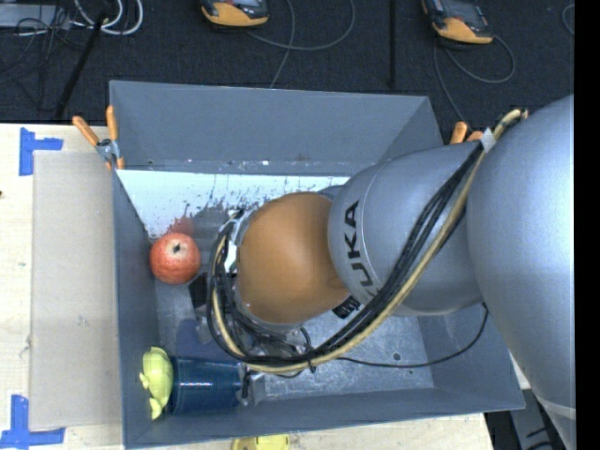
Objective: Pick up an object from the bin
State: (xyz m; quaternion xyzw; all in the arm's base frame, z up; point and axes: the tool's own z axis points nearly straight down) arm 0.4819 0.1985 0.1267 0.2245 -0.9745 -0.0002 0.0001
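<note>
Arm: grey KUKA arm (422, 242) w/ orange wrist cover (281, 256), in from the right, low over left-centre of the grey metal bin (272, 129).
Gripper (202, 309): mostly under the cover; open or closed, can't tell.
Apple: round red apple (174, 258), left side, just beside gripper.
Cup: dark blue cylindrical cup (202, 385), front-left corner, near gripper.
Toy: yellow-green lumpy thing (157, 380), touching cup's left end.

Light falls from above, fairly bright and even. The bin (281, 120) has a pale, glaring band along the far edge of its floor, while the near floor is a duller grey. The orange cover (281, 256) carries a soft sheen. The apple (174, 257) is lit on top. The ground beyond is dim.
</note>
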